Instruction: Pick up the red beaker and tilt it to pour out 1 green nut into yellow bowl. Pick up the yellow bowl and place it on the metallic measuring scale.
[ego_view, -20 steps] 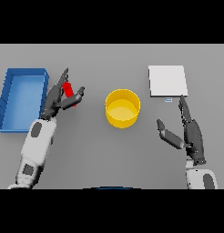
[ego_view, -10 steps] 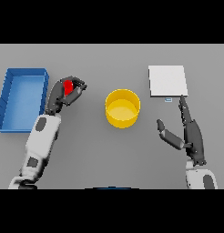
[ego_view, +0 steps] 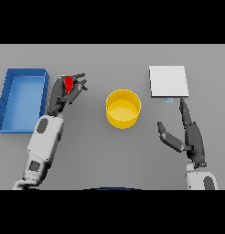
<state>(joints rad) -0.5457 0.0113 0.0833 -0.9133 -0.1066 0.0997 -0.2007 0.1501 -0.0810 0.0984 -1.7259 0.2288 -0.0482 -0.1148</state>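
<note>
Left hand (ego_view: 64, 93) fingers curled round small red beaker (ego_view: 68, 83). Round yellow bowl (ego_view: 123, 109) lies to its right, apart; pour needs carry across. Right hand (ego_view: 187, 135) spread, idle below flat metallic scale (ego_view: 168, 81).

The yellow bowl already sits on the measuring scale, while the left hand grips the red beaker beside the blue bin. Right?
Not quite. The head view shows the yellow bowl on the bare table, left of the measuring scale and apart from it. The left hand does grip the red beaker beside the blue bin.
</note>
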